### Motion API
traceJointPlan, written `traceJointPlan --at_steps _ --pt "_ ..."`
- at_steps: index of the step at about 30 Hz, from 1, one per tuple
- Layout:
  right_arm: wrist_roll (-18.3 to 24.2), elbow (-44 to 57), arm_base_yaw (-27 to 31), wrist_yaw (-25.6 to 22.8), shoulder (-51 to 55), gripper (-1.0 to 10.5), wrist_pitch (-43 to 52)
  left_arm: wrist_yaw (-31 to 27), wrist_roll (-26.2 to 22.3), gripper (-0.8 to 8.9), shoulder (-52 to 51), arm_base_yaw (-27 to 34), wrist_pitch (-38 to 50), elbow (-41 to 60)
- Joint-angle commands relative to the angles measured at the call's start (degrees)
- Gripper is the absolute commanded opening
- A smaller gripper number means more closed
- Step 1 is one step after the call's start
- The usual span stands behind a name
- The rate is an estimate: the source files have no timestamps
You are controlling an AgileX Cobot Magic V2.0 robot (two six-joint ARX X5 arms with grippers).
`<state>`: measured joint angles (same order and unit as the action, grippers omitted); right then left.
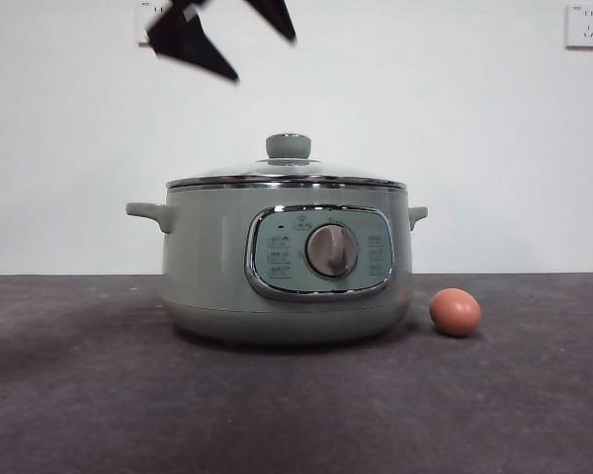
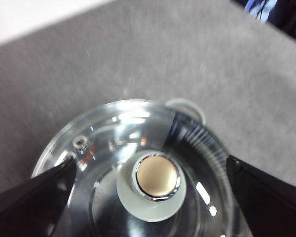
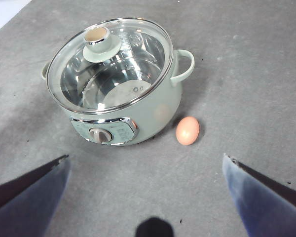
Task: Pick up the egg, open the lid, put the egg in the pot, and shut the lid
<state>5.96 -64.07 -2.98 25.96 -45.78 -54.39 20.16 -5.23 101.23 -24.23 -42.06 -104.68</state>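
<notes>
The sage-green pot (image 1: pixel 212 267) stands on the grey table, its dial (image 1: pixel 332 250) facing the front view. The glass lid (image 1: pixel 331 176) is closed on the pot, with its knob (image 1: pixel 289 146) on top. The reddish-brown egg (image 1: pixel 456 312) lies on the table just beside the pot, on the dial's right. My left gripper (image 1: pixel 265 59) hangs open and empty above the lid; the left wrist view looks straight down on the knob (image 2: pixel 157 177) between its jaws. My right gripper (image 3: pixel 145 156) is open and empty, high above the table, with pot (image 3: pixel 163 111), lid (image 3: pixel 113 64) and egg (image 3: pixel 187 130) below and ahead.
A white wall stands behind the table, with a socket (image 1: pixel 585 25) at the upper right. The grey table surface (image 1: pixel 296 415) stretches in front of the pot and on both sides of it.
</notes>
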Motion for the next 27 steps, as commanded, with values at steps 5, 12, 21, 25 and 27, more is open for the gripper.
traceJointPlan --at_steps 5,12,21,25,27 --pt "0.1 -0.3 0.0 0.2 -1.0 7.2 0.3 -2.4 -2.4 7.49 5.6 -1.8 0.3 -0.1" --pt "0.1 -0.3 0.0 0.2 -2.7 7.2 0.4 -2.8 -2.5 7.49 9.5 -3.3 0.2 -0.1" --pt "0.1 -0.3 0.0 0.2 -4.1 7.2 0.4 -5.1 -2.3 4.23 10.7 -3.8 -2.0 -0.1" --pt "0.1 -0.3 0.0 0.2 -4.8 7.2 0.3 -5.1 -2.3 3.53 10.6 -4.0 -2.2 -0.1" --pt "0.1 -0.3 0.0 0.2 -5.0 7.2 0.4 -5.2 -2.3 2.57 10.6 -4.0 -2.5 -0.1"
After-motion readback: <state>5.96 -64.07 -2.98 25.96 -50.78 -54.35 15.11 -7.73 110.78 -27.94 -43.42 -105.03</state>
